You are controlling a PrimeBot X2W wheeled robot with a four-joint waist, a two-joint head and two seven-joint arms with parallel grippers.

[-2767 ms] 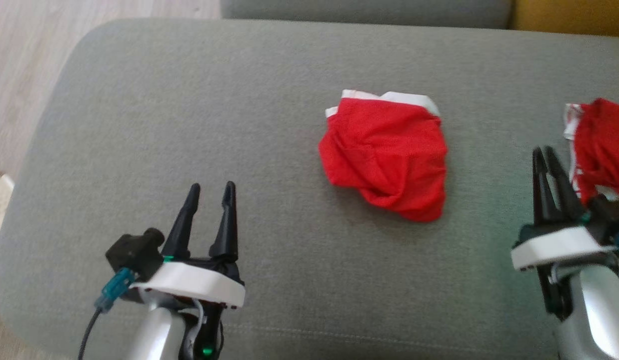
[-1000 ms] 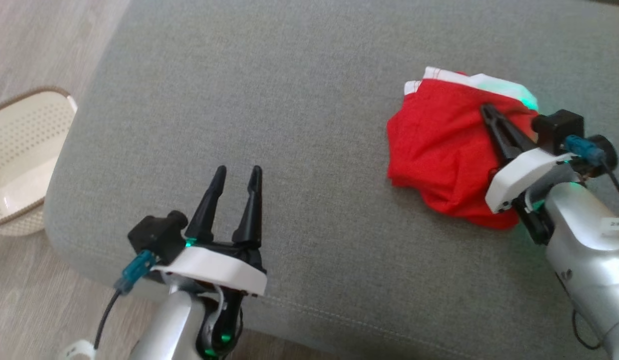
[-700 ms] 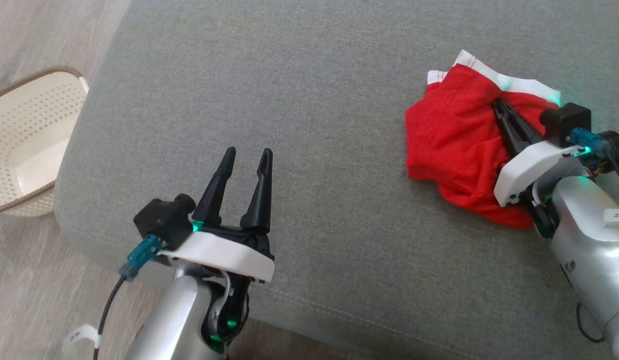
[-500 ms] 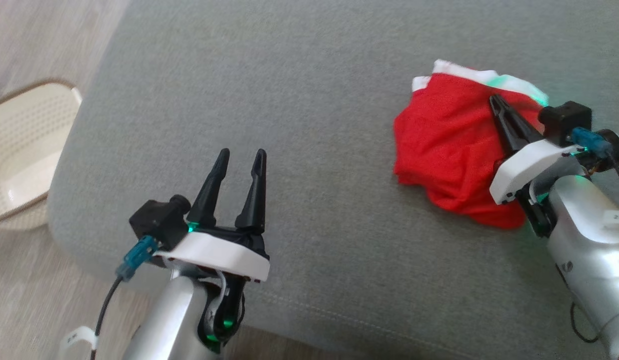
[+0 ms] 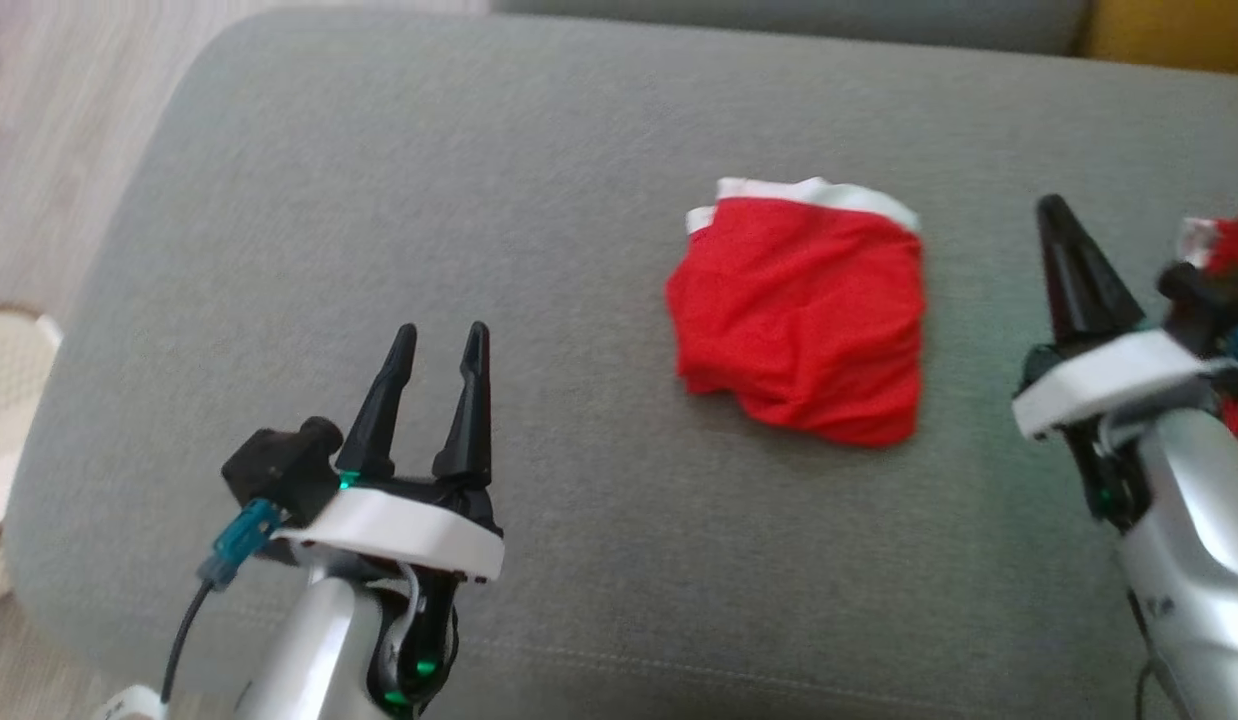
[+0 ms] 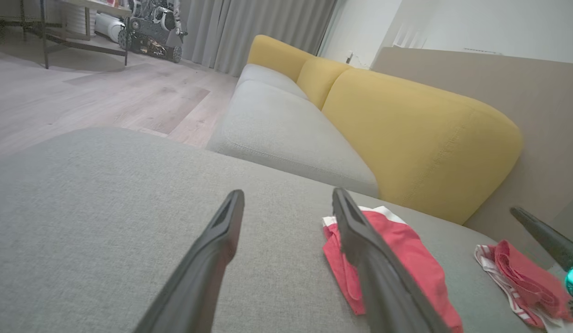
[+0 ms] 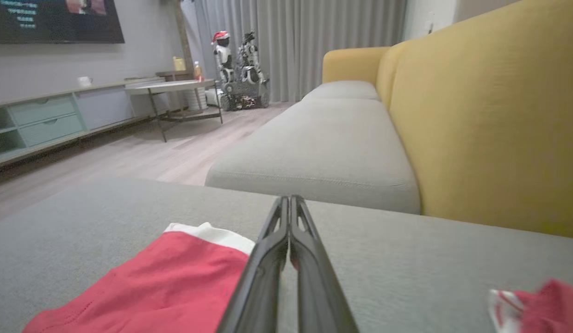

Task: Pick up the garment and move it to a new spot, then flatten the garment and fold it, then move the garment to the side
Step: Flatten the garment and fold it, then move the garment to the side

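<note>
Hovering over the grey cushion [image 5: 379, 180], both my grippers are empty. The garment [image 5: 804, 315], red with a white waistband, lies on the cushion right of its middle, nearer the far edge than the near one, with the waistband turned to the far edge. It is folded into a compact packet and slightly creased, and its near hem is rumpled, but I judge that flattening and folding are already done.

My right gripper [image 5: 1051, 205] is clenched tight with nothing between its fingers. It stands apart from the garment, toward the cushion's right edge, tips pointing at the far edge. Closed like that, I judge it fit to work as a blunt tool, pressing or smoothing cloth rather than pinching it.

My left gripper [image 5: 442, 330] is spread wide and holds nothing. It sits by the near edge, toward the left and well apart from the garment. Held open, it is ready to take a hem or corner once I bring it across.

A second red garment [image 5: 1234, 235] sits by the right edge, behind my right wrist, so that arm's sweep should keep clear of it. A pale basket [image 5: 9, 360] stands off the cushion's left edge.
</note>
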